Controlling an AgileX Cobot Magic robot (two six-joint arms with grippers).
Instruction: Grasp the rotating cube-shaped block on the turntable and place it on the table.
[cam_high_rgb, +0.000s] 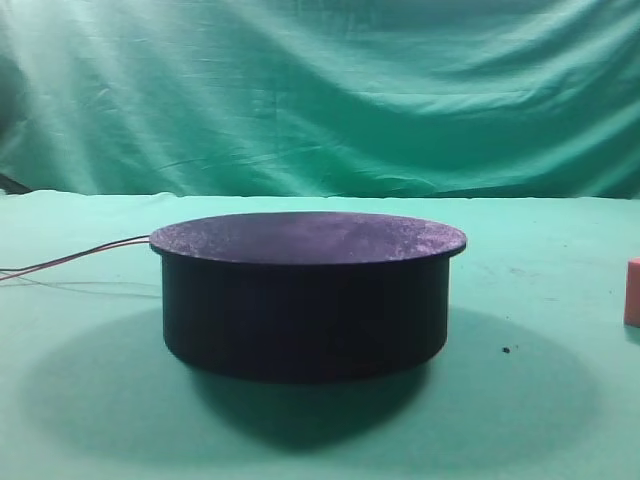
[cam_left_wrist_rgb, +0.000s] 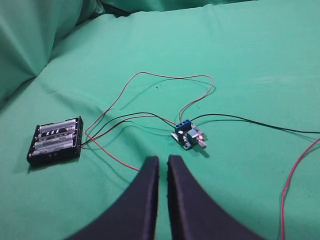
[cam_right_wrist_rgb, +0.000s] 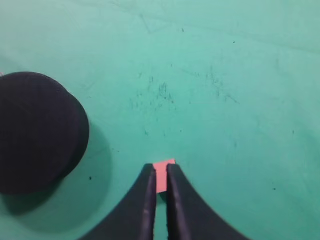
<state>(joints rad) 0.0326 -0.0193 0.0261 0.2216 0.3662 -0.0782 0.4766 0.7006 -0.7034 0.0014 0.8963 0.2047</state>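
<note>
Fig.: placement stage, judged from layout. Exterior high view: turntable (cam_high_rgb: 305, 290) sits centre w/ a bare top; cube-shaped block (cam_high_rgb: 633, 291) shows only as a sliver at the right edge, down at table (cam_high_rgb: 80, 400) level, well apart from the disc. Right wrist view: right gripper (cam_right_wrist_rgb: 159, 175) has its fingers drawn narrow w/ the block (cam_right_wrist_rgb: 163, 175) showing between and beyond the tips; whether they clamp it or hang above it, you cannot tell. Turntable (cam_right_wrist_rgb: 37, 131) lies off to the left. Before withdrawing, confirm the block rests flat on the cloth; open fully, then lift straight up so no finger drags it. Left gripper (cam_left_wrist_rgb: 163, 162): fingers nearly together, holding nothing, over a battery pack (cam_left_wrist_rgb: 55, 141), circuit board (cam_left_wrist_rgb: 188, 135) and wires (cam_left_wrist_rgb: 165, 77); keep it parked.
</note>
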